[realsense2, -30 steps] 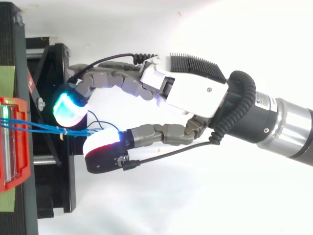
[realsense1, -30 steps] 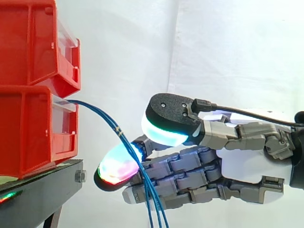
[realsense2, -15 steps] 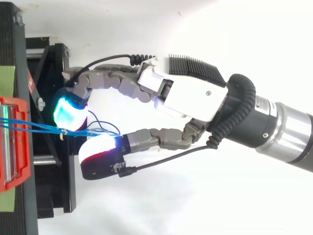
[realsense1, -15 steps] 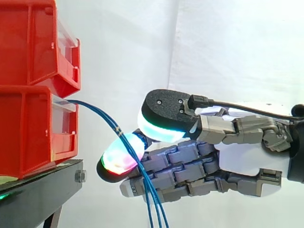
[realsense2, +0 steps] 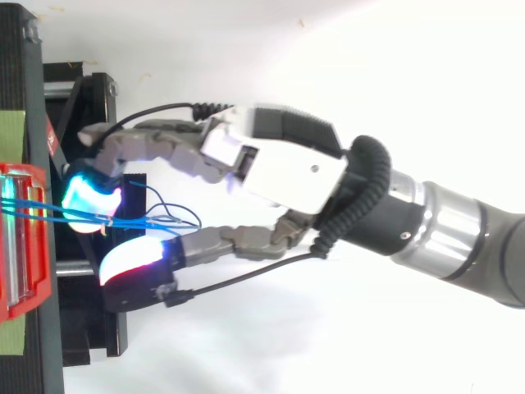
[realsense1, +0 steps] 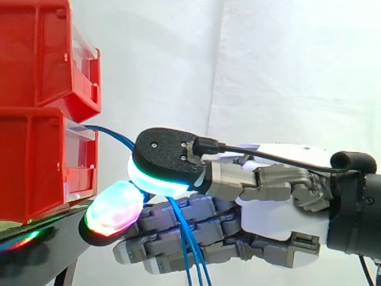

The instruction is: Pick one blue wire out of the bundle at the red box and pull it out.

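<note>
Just in front of the lower red box (realsense1: 36, 161), the hand (realsense1: 280, 220) reaches in level, with its fingers loosely bent and apart, gripping nothing. The bundle of blue wires (realsense1: 189, 250) leaves the front opening of the red box, arches away from it and drops down past the hand. In the top view the wires (realsense2: 139, 220) run straight out from the red box between two glowing pads. The cyan pad (realsense2: 82, 195) lies against the bundle on one side. The white and red pad (realsense2: 131, 258) sits on the other side, with a gap between it and the wires. From the side, a multi-coloured fingertip (realsense1: 113, 205) hangs close to the red box's front, above the edge of the black stand (realsense1: 53, 244) that carries the box. A second red bin (realsense1: 41, 53) sits stacked on the red box.
</note>
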You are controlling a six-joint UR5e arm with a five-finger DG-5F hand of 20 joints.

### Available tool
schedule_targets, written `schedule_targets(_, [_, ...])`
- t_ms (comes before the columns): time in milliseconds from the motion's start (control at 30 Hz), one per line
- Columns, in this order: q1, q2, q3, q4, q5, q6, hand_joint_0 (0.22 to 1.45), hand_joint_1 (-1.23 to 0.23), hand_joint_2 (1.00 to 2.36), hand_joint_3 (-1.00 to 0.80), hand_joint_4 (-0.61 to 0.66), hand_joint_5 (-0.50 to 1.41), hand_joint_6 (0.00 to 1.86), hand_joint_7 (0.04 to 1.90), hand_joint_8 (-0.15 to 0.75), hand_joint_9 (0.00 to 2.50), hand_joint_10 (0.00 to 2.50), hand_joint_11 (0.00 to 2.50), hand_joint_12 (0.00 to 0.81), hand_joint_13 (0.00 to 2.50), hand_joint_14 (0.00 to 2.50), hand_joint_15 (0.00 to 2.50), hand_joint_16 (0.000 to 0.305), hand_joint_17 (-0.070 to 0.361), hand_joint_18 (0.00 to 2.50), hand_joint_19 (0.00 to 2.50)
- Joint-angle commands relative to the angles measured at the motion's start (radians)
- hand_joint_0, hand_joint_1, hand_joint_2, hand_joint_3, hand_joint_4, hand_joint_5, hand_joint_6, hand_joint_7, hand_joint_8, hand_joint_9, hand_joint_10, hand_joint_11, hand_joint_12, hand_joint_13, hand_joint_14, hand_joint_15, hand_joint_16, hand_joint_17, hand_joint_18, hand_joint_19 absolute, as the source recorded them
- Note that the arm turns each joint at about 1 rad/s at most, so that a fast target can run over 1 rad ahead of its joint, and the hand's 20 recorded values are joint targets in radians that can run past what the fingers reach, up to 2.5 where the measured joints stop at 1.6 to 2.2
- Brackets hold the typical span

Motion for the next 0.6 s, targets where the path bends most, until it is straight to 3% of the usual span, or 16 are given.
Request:
schedule_targets(0, [0.0, -0.009, 0.02, -0.038, -0.004, 0.011, 0.56, -0.64, 1.0, -0.44, 0.39, -0.12, 0.5, 1.03, 0.292, 0.37, 0.0, 0.0, 0.373, 0.43, 0.0, 0.09, 0.047, 0.106, 0.38, 0.16])
schedule_targets(567, [0.0, -0.009, 0.02, -0.089, -0.052, 0.062, 0.56, -0.62, 1.0, -0.44, 0.39, -0.12, 0.5, 1.03, 0.294, 0.38, 0.0, 0.0, 0.377, 0.46, 0.0, 0.11, 0.047, 0.106, 0.4, 0.18])
